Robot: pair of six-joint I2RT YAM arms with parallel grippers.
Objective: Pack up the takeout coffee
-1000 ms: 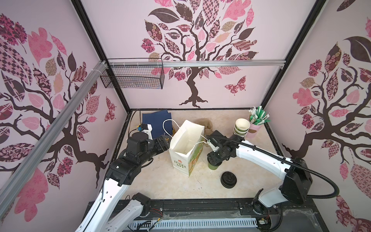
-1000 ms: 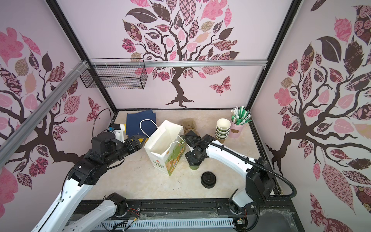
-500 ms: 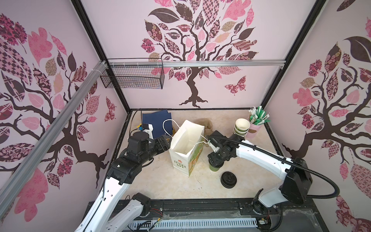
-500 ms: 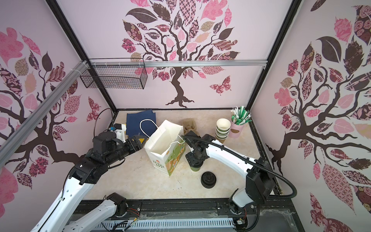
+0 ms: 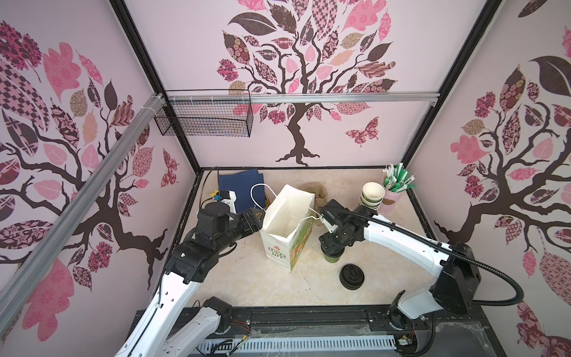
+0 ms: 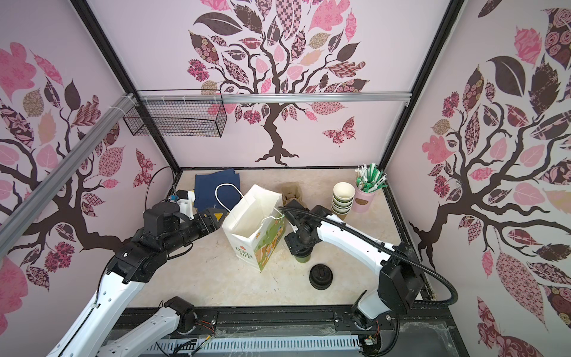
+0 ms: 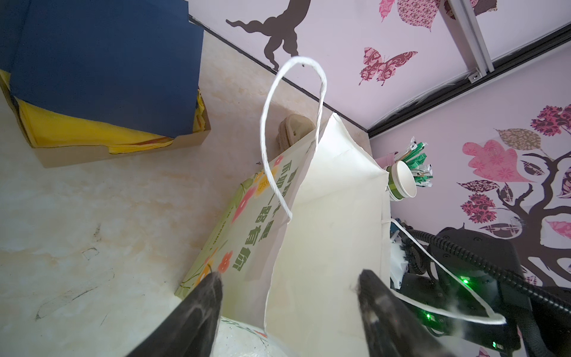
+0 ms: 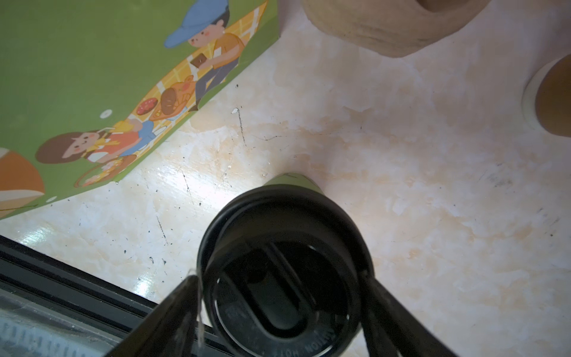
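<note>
Where right pincer [image 8: 279, 276] straddles, cup [image 8: 285, 238] (lidded) stands.

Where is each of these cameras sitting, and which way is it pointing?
Top views: high at the front, looking down on the table; left arm and right arm reach in beside the paper bag.
Left wrist: on the left arm, facing the paper bag; left gripper shows.
Right wrist: on the right arm, looking down on a lidded cup; right gripper straddles it.
Shared: all four show the paper bag.
</note>
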